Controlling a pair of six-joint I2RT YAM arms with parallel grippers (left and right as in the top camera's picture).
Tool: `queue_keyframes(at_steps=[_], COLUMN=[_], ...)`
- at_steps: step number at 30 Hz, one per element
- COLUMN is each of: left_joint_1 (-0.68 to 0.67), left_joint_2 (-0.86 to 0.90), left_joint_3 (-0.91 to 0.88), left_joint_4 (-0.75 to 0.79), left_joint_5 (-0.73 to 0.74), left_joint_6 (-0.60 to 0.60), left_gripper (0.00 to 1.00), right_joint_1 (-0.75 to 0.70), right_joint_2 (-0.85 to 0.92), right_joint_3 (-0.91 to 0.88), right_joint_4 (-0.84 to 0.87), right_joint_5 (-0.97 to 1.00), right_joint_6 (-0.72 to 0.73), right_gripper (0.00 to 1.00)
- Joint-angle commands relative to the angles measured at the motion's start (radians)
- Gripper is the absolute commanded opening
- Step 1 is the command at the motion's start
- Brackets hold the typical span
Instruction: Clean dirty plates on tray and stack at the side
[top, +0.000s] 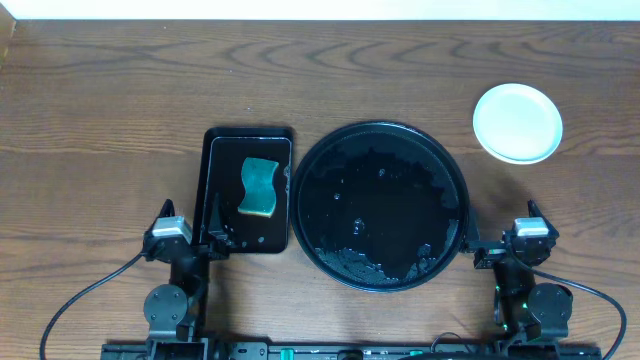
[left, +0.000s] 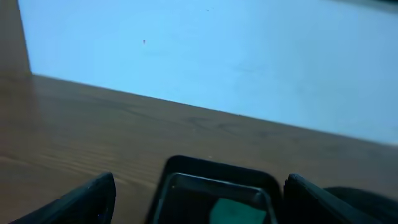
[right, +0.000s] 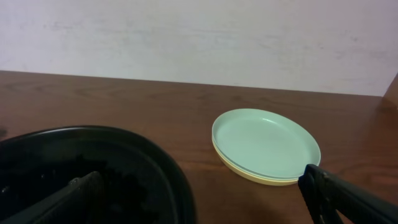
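plates: stacked, ahead-right of right pincer | tray: at its left

Counts for your record:

- Round black tray: one, just left of the right gripper.
- Rectangular tray: one, directly ahead of the left gripper.
- Sponge: one, in that tray.
- Plates: one stack, ahead-right of the right gripper. Two are certain, mint over yellow. A third is unconfirmed.
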Motion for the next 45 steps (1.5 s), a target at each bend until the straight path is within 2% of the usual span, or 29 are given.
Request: queue_keyframes(at_steps=[1,3,45], left_joint_1=[0.008,0.008,0.008], left_joint_2=[-0.01,-0.01,-0.007], left_joint_3=[-0.004,-0.004,-0.004], left_joint_4=[-0.079,-0.165,-0.153], left_joint_5=[-0.004,-0.002,-0.002], left_joint_6=[0.118,0.09,0.081], left_gripper=[0.87,0.87,0.87], right_joint_1=[0.002,0.002,0.002], right_joint_2=[-0.006,-0.006,-0.006], right_joint_3=[-0.001,-0.001,-0.001], right_joint_4=[-0.004,-0.004,-0.004], right_joint_5=[-0.001,-0.001,-0.001], right_joint_6=[-0.008,-0.008,-0.008], right_gripper=[0.99,0.99,0.99])
